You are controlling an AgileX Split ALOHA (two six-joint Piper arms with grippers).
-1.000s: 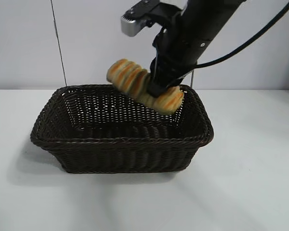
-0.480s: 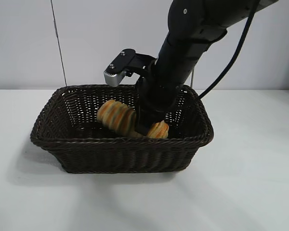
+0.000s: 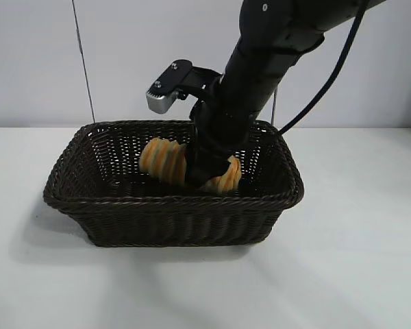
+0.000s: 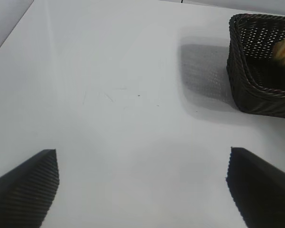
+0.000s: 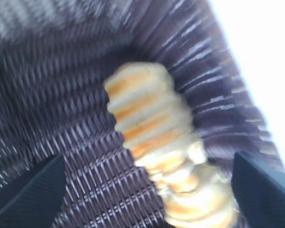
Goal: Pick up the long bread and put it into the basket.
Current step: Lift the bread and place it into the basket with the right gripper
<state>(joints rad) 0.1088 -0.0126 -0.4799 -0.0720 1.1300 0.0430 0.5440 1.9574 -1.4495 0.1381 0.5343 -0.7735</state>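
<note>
The basket [image 3: 171, 205], dark brown woven wicker with flared sides and a braided rim, stood on the white table [image 3: 356, 260]. Inside it lay the long bread [image 3: 163, 157], golden-tan with orange-brown stripes across ridged segments, near the middle. The right gripper [image 3: 204, 171] hung over it, fingers spread wide apart. The left gripper [image 4: 142, 185], also spread, hovered above bare table.

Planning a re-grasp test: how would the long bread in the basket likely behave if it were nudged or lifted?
The long bread looks rounded and oblong, so it may roll sideways. Its ridged segments probably give the gripper purchase rather than slipping. The basket wall would likely stop it.
</note>
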